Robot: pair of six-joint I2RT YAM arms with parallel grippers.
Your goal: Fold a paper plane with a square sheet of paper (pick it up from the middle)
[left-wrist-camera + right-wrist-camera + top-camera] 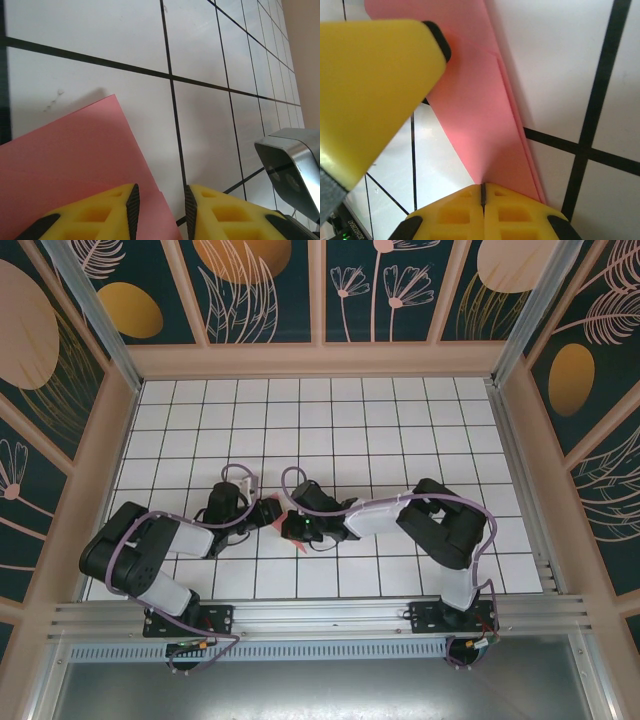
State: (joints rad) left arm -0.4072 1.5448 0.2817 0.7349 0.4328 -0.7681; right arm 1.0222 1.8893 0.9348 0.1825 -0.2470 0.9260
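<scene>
At mid-frame the right gripper [483, 190] pinches the paper [480, 125], likely creasing it; the half-spread left gripper [161, 194] steadies it

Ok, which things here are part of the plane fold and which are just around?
Job: pink paper sheet, layered by folds; right gripper, shut on it; left gripper, jaws apart at its edge.
Just there: white gridded table; patterned wall panels.
</scene>
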